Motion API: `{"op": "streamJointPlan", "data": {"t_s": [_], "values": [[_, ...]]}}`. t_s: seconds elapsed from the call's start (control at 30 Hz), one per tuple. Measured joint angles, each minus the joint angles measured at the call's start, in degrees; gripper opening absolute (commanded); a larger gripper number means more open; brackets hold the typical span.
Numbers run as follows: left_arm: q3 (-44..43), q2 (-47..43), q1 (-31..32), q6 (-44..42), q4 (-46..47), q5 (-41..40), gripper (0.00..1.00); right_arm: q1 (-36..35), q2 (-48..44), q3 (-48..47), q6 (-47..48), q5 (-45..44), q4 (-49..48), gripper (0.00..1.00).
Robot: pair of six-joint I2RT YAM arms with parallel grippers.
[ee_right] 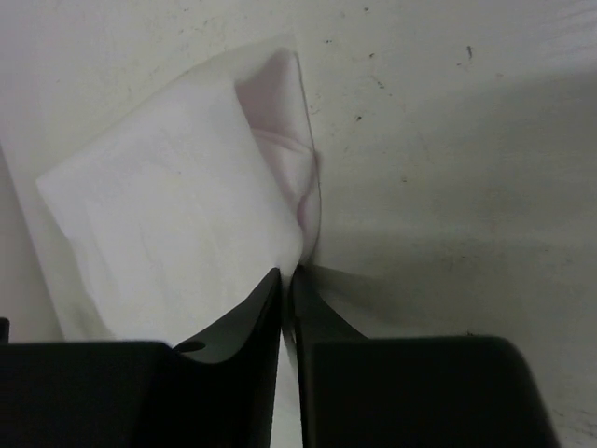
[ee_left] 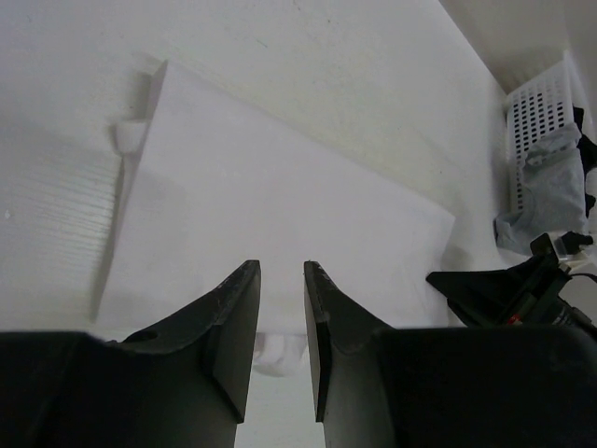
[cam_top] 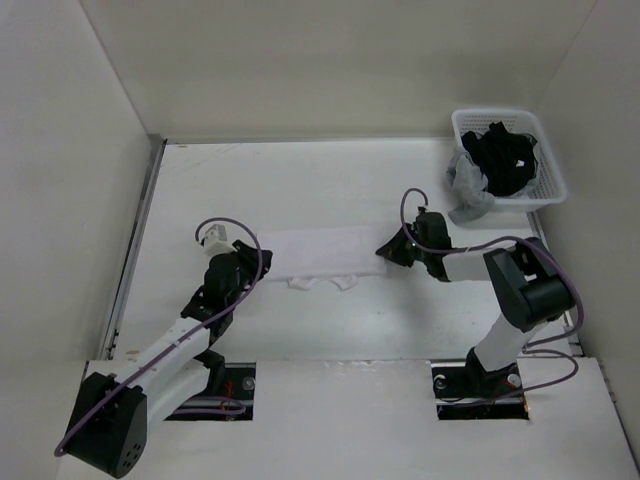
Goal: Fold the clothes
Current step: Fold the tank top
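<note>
Two arms flank a white shirt (cam_top: 320, 255), which lies on the tabletop (cam_top: 330, 190) folded into a long, flat, plain strip running side to side between them. Small crumpled bits poke out along its near edge. The left gripper (ee_left: 280, 266) hovers at the strip's left end, its jaws apart with nothing between them. The right gripper (ee_right: 287, 273) is at the strip's right end, its jaws drawn almost together on the middle of the cloth's right edge, where a thin upper layer lifts toward the tips. A white basket (cam_top: 555, 185) in the far right corner holds black and grey cloth.
</note>
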State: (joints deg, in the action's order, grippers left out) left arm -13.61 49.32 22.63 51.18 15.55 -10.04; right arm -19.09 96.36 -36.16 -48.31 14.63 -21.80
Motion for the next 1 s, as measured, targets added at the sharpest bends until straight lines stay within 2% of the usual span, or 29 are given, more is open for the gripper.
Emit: {"op": "streamJointPlan", "data": {"t_s": [0.13,0.23,0.4,0.53,0.73,1.0], "values": [[0.0,0.8,0.8,0.0,1.7,-0.3,0.23,1.2,-0.5,2.4,-2.0,1.0,-2.8,0.03],[0.0,2.0,2.5,0.0,2.8,-0.4,0.23,2.9,-6.2,6.9,-2.7,0.4,-2.5,0.03],[-0.3,4.5,6.4,0.0,4.7,-0.5,0.23,2.4,-21.6,8.1,-1.2,-3.5,4.0,0.03],[-0.8,5.0,7.6,0.1,5.8,-0.5,0.23,-3.4,-28.2,2.4,2.2,-9.9,11.9,0.04],[-1.0,2.9,7.4,0.1,6.0,-0.5,0.23,-15.5,-22.5,-12.6,6.8,-18.0,21.6,0.05],[-0.9,-5.0,4.1,0.1,4.4,0.0,0.23,-26.7,-2.6,-33.2,8.5,-24.5,30.9,0.06]]}}
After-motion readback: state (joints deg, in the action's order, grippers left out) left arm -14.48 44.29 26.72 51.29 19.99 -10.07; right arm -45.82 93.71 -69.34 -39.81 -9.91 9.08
